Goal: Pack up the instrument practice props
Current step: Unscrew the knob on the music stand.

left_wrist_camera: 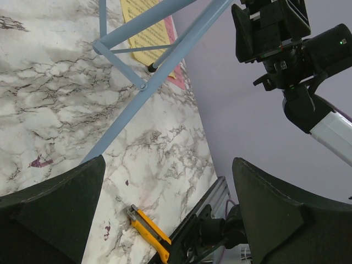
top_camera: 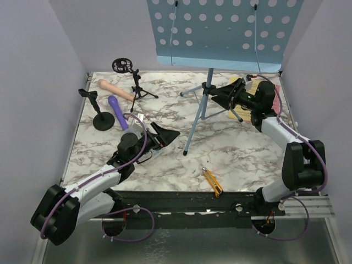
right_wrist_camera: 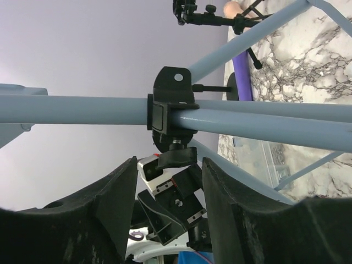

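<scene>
The light-blue perforated music rack (top_camera: 220, 33) stands at the back on its tripod legs (top_camera: 193, 124). My right gripper (top_camera: 221, 94) is at the black tripod hub (right_wrist_camera: 171, 104). It is open, and the hub's black knob (right_wrist_camera: 177, 155) sits between its tips with a gap on the left side. My left gripper (top_camera: 168, 135) is wide open and empty, well above the marble, pointing at the legs (left_wrist_camera: 165, 71). The beige microphone (top_camera: 115, 89), the purple microphone (top_camera: 117, 111) and two black mic mounts (top_camera: 124, 69) (top_camera: 102, 118) are at the back left. Yellow and pink pages (left_wrist_camera: 146, 27) lie behind the tripod.
A yellow-and-black utility knife (top_camera: 212, 182) lies near the front edge, also seen in the left wrist view (left_wrist_camera: 148, 231). A clear plastic box (right_wrist_camera: 264, 159) sits beside the purple microphone. Purple walls close in three sides of the marble table (top_camera: 247, 159).
</scene>
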